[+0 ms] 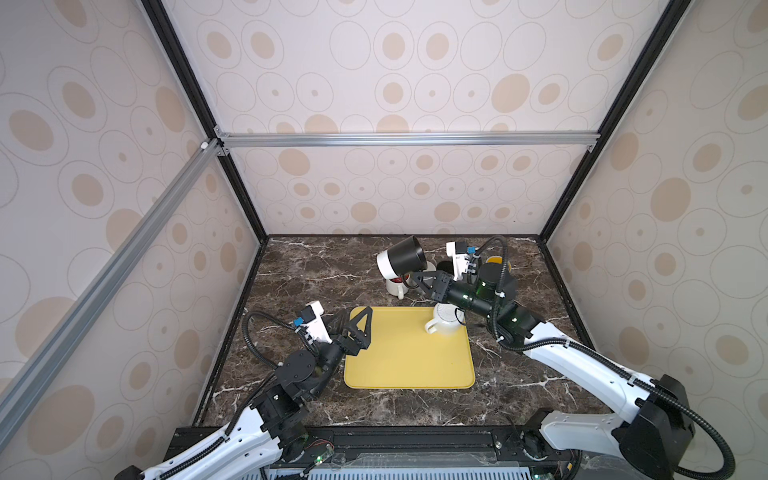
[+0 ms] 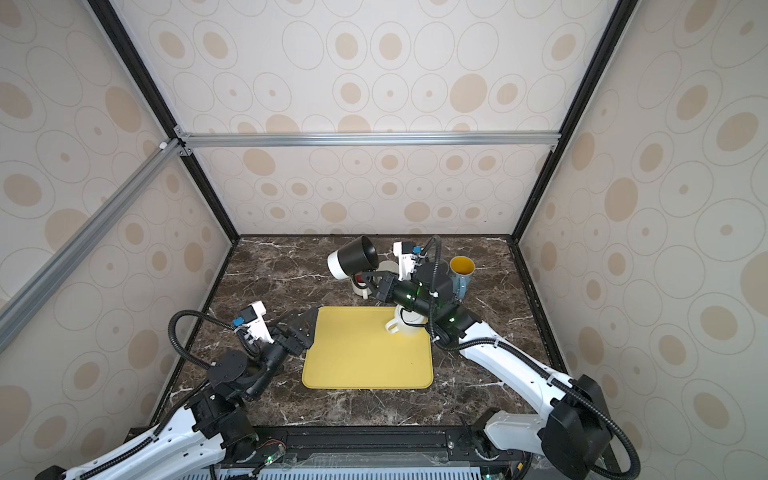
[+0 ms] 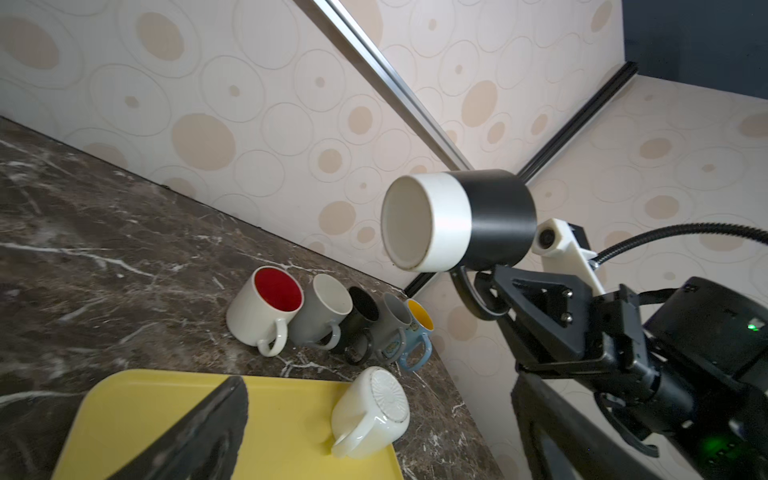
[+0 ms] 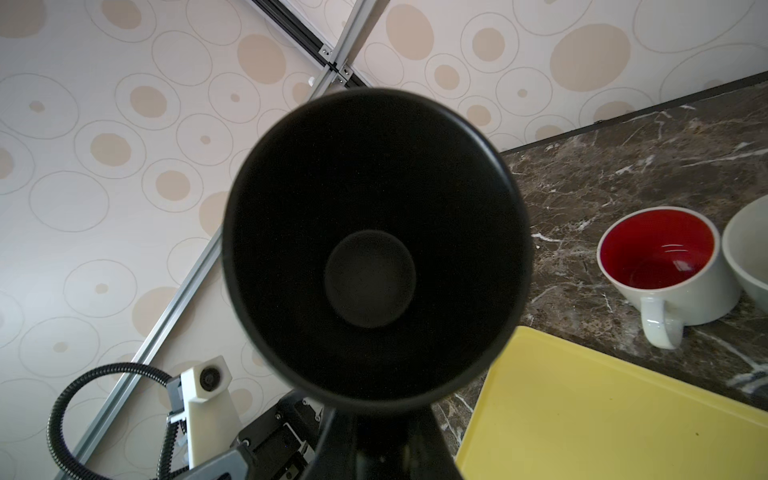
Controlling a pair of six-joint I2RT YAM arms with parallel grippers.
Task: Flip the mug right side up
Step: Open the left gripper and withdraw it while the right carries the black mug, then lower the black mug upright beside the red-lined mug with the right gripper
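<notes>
– Mug first: where is it?

– Up in the air, beyond the far edge of the yellow tray. It is tipped onto its side. It has a black body with a white band at the base. In both top views the base points left and the mouth points right, toward the right arm.

– What has hold of it?

– The right jaws. They are clenched on its black handle, which hangs beneath the body.

– And the left jaws?

– Spread wide and grasping nothing, at the tray's far left corner.

– Anything under the lifted mug?

– A row of five upright mugs on the dark marble surface, close together. In the top views the lifted mug hangs over the left end of the row, where a white mug with a red inside stands.

– Is anything on the tray?

– A cream mug sits upside down at the far right corner, with its handle toward the tray's middle.
</notes>
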